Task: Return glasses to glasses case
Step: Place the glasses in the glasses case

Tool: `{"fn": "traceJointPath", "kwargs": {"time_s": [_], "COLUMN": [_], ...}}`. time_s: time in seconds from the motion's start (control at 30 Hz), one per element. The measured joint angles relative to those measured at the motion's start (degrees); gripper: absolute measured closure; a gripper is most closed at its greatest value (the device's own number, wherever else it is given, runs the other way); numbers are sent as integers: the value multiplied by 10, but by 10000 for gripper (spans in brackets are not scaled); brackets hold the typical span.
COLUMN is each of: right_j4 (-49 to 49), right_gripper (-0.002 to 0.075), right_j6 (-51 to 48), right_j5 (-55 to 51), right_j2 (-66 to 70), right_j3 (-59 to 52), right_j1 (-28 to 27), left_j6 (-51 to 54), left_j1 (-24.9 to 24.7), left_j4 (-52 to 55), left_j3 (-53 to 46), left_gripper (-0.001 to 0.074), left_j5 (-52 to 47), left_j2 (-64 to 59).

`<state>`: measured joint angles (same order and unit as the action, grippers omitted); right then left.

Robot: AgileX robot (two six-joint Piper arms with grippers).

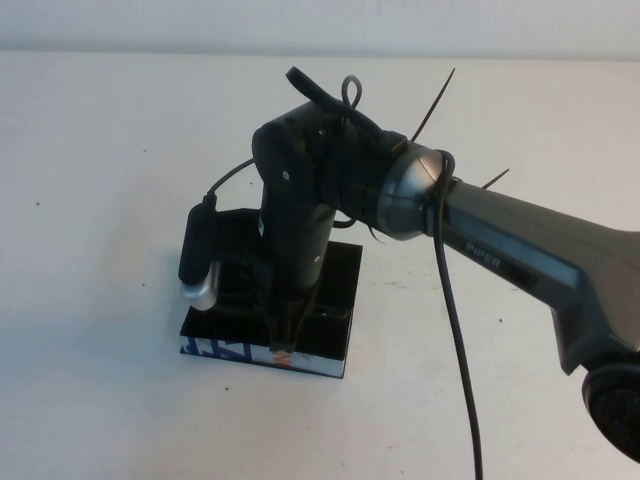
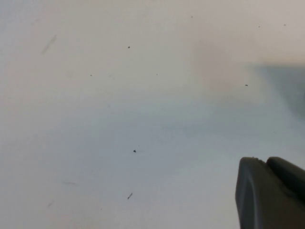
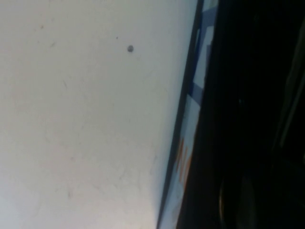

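The glasses case [image 1: 340, 285] lies open at the table's middle, its white front side with blue and orange print [image 1: 225, 350] facing me. My right gripper [image 1: 283, 343] points straight down into the case, close behind the front wall. The right wrist view shows the printed front side [image 3: 190, 143] and the case's black inside [image 3: 252, 95], where only a faint curved outline shows. The glasses are hidden by the arm or by the dark lining. My left gripper [image 2: 269, 164] is out of the high view; in its wrist view it hangs shut and empty over bare white table.
The white table [image 1: 110, 150] runs out on all sides of the case. The right arm [image 1: 520, 250] crosses from the right edge, with a black cable [image 1: 455, 330] hanging from it. Its wrist camera [image 1: 198, 262] sticks out over the case's left end.
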<state>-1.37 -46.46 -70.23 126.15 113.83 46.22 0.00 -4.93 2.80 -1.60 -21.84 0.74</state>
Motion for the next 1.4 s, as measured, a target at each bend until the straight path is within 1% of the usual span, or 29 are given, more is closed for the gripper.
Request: {"fn": "traceJointPath", "kwargs": {"time_s": [0.4,0.5,0.57,0.73,0.8,0.9,1.03,1.23,1.3,1.4], "right_j4": [-3,-5,-8,-14,-13,2,14,36,41,43], "right_gripper": [719,709,678,512,473,449,440,447,465,519], "right_j6": [0,0,1,2,2,4,12,34,64,131], "right_j5": [1,1,1,1,1,1,1,-1,-1,-1], "right_j2": [20,20,21,21,18,5,-13,-48,-68,-113], "right_j3": [5,5,5,5,5,5,5,5,3,-16], "right_j1": [0,0,0,0,0,0,0,0,0,0], "left_j6": [0,0,0,0,0,0,0,0,0,0], "left_j1": [0,0,0,0,0,0,0,0,0,0], "left_j4": [0,0,0,0,0,0,0,0,0,0], "left_j3": [0,0,0,0,0,0,0,0,0,0], "left_gripper": [739,739,739,739,739,739,739,739,739,739], "left_j5": [0,0,0,0,0,0,0,0,0,0], "left_j2": [0,0,0,0,0,0,0,0,0,0]}}
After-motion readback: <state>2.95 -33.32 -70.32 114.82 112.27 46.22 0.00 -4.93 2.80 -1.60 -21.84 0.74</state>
